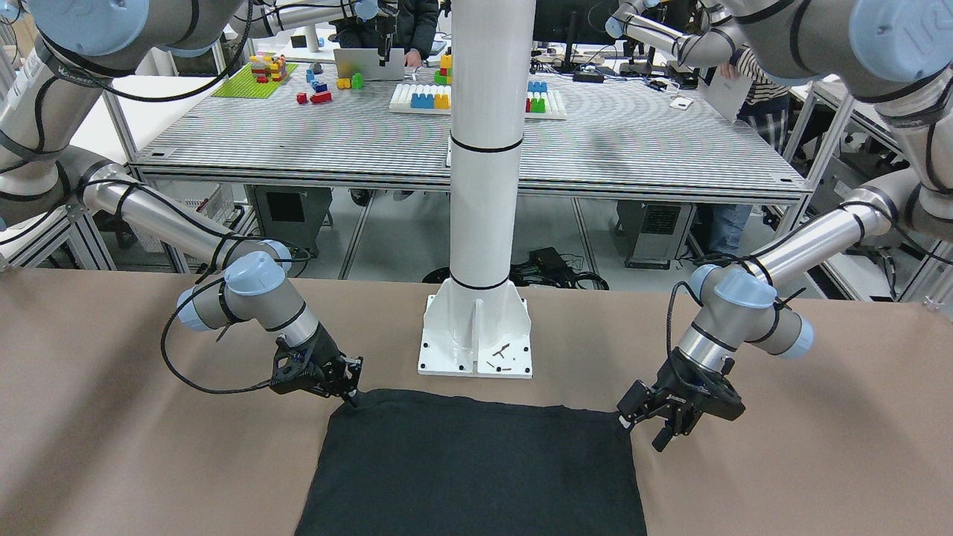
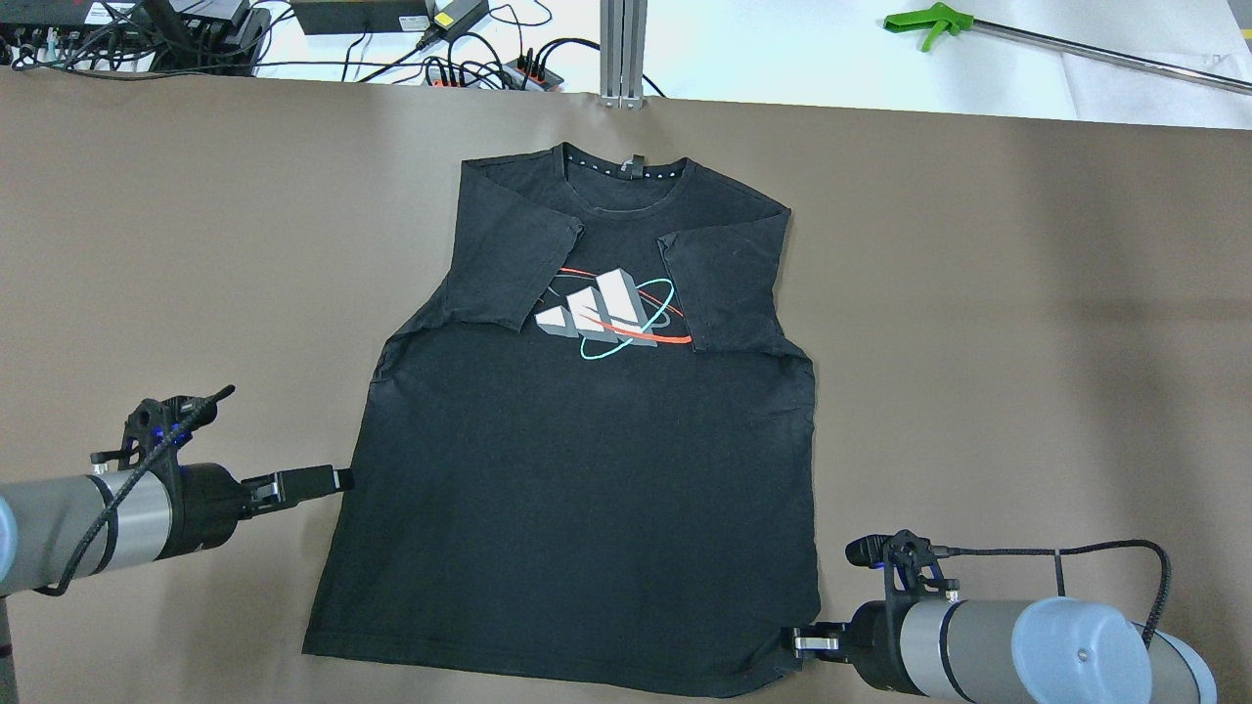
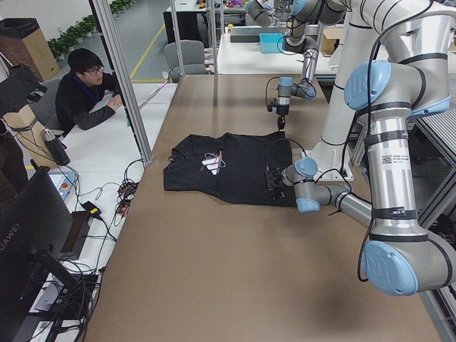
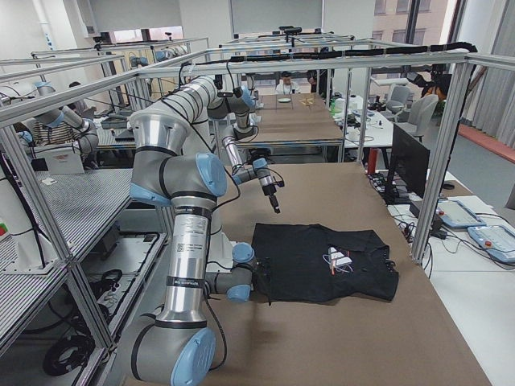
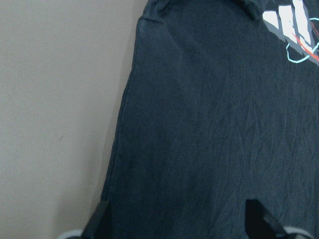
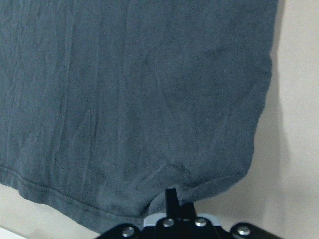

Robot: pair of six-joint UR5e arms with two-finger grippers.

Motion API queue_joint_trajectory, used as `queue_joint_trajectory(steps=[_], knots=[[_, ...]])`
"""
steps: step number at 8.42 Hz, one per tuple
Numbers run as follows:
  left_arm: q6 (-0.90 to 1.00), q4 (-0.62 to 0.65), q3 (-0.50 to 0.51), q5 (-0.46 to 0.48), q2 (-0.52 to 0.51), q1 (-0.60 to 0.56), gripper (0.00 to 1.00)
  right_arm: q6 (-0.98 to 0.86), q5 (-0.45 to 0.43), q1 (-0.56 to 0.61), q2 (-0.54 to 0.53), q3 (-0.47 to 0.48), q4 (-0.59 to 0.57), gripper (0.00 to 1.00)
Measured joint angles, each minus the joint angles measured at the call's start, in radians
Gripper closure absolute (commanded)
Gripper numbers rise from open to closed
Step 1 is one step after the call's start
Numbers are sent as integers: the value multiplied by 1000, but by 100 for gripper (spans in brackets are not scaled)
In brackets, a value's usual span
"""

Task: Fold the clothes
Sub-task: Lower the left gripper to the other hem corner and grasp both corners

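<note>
One matte black shirt [image 2: 587, 489], sleeves folded inward, flat on brown bench [image 2: 978, 342]; right tool [image 1: 351, 398] pinches puckered hem corner, left tool [image 1: 642, 435] spread.

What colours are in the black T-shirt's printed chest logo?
Black T-shirt's logo: white-grey bars, teal ring, red streak; overhead view.

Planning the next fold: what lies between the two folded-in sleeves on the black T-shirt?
The black T-shirt's white, red and teal chest logo lies between the folded-in sleeves; the overhead view shows it.
</note>
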Motion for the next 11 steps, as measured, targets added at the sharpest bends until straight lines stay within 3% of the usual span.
queue_joint_trajectory(steps=[3,8,9,10,11], knots=[[-40,2,1,158,26,157,6,-8,-1,8,4,-2,0,100],[-70,1,31,271,61,279,8,-10,-4,11,7,-3,0,100],[-72,1,51,280,56,288,20,-10,-5,13,7,-3,0,100],[-72,1,66,287,52,292,41,-10,-5,12,8,-4,0,100],[-72,0,75,303,49,296,55,-10,-5,12,12,-4,0,100]])
